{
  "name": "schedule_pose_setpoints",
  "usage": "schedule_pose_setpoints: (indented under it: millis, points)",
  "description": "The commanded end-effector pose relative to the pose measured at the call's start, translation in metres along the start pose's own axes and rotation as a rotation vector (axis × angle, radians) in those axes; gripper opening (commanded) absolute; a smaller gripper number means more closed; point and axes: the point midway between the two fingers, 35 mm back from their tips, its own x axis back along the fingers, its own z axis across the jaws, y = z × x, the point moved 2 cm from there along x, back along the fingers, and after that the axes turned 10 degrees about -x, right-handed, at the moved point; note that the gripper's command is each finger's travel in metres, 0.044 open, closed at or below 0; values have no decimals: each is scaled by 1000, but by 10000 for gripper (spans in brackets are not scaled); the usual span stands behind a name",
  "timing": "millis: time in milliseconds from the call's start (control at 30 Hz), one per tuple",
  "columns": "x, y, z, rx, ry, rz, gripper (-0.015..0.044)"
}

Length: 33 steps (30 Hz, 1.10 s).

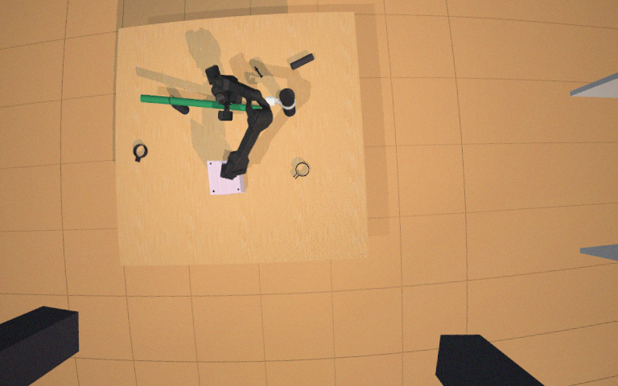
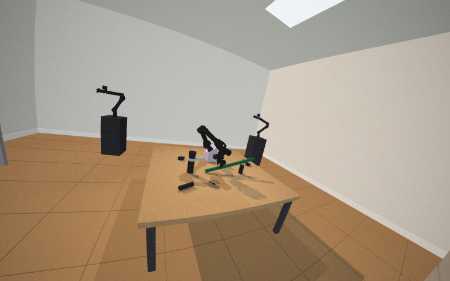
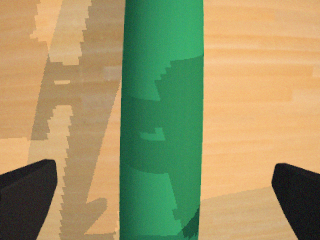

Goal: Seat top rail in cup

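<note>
The green top rail (image 1: 182, 100) (image 2: 235, 163) (image 3: 162, 94) runs through the loop cap on the short black post (image 1: 180, 108) (image 2: 241, 168). Its cut end (image 1: 259, 107) (image 2: 206, 171) stops just short of the white rail-end cup (image 1: 272, 101) (image 2: 199, 159) and sits lower than it. The cup hangs on the pale brace band (image 1: 290, 105) (image 2: 190, 160), high on the big black post (image 1: 286, 96) (image 2: 191, 165). My gripper (image 1: 223, 104) (image 2: 221, 163) (image 3: 168, 174) is open, one finger on each side of the rail, neither touching it.
A loose black cylinder (image 1: 302, 60) (image 2: 186, 186) and a small black bolt (image 1: 256, 69) (image 2: 213, 184) lie on the table beyond the rail. Two spare ring bands (image 1: 138, 158) (image 1: 297, 174) lie left and right of my pink base plate (image 1: 218, 185). Other arms stand on pedestals off the table.
</note>
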Motion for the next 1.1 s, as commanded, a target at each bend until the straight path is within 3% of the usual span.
schedule_pose_setpoints:
  millis: [0, 700, 1000, 1067]
  points:
    - [-7, 0, -1, 6, -2, -5, 440]
    - [-38, 2, -3, 5, -1, -8, 440]
    - [-38, 2, -3, 5, -1, -8, 204]
    - [-38, 2, -3, 5, -1, -8, 190]
